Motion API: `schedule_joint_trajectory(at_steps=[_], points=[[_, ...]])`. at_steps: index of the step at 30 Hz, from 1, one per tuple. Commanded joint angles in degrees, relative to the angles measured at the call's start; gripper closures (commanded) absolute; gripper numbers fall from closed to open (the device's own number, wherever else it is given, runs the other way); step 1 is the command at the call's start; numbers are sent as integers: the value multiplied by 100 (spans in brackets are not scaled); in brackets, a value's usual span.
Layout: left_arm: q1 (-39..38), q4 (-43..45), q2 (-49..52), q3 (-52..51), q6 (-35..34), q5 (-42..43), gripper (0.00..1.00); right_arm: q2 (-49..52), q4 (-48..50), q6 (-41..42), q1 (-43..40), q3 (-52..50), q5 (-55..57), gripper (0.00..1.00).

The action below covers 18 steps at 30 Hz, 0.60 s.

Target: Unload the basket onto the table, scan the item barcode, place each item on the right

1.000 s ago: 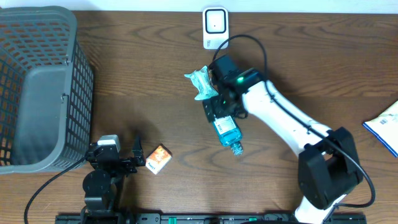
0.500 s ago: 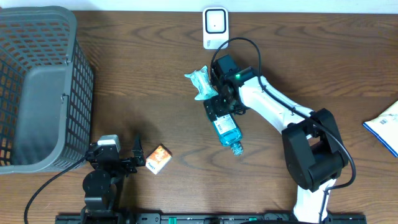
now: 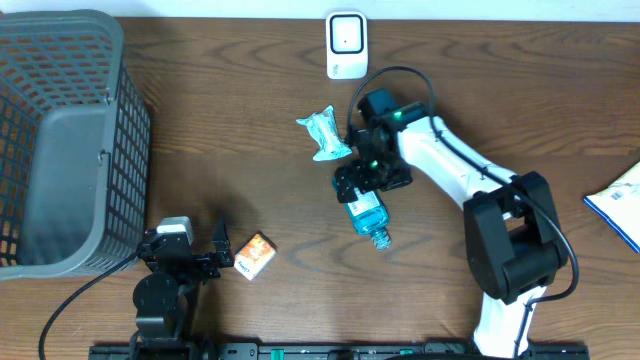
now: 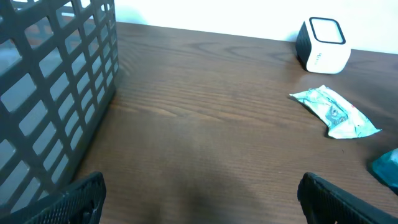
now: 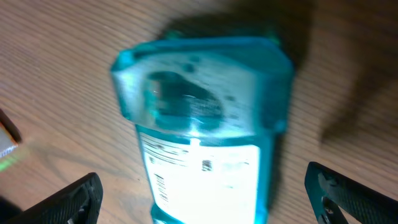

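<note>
A teal bottle [image 3: 368, 214] with a white label lies flat on the wooden table, its cap toward the near edge. My right gripper [image 3: 372, 183] hovers open over the bottle's base end. In the right wrist view the bottle [image 5: 205, 124] fills the middle, blurred, and the gripper [image 5: 208, 199] has one fingertip [image 5: 68, 202] on each side of it, apart from it. The white scanner [image 3: 346, 44] stands at the far edge. My left gripper [image 3: 205, 260] rests open near the front edge, with only bare table between its jaws [image 4: 199, 199].
A teal wrapped packet [image 3: 323, 133] lies just left of the right gripper. A small orange box [image 3: 256, 255] sits beside the left gripper. A grey mesh basket [image 3: 60, 140] fills the left side. A printed booklet [image 3: 618, 205] pokes in at the right edge.
The right gripper has shifted toward the near edge and slightly right, from beside the packet to over the bottle's base. The left arm has not moved.
</note>
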Motion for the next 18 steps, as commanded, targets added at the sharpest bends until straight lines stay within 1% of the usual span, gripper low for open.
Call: schedule_joint_trajectory(at_steps=[1,5,11,18], points=[[-9,-22,-4,-131,55,-50,2,-22,-116,-223,-186,-192,-337,1],[-9,-22,-4,-131,55,-50,2,-22,-400,-219,-175,-385,-343,1],[-9,-22,-4,-131,55,-50,2,-61,-763,-177,-50,-380,-337,1],[-9,-22,-4,-131,55,-50,2,-107,-1432,-260,-225,-404,-466,1]])
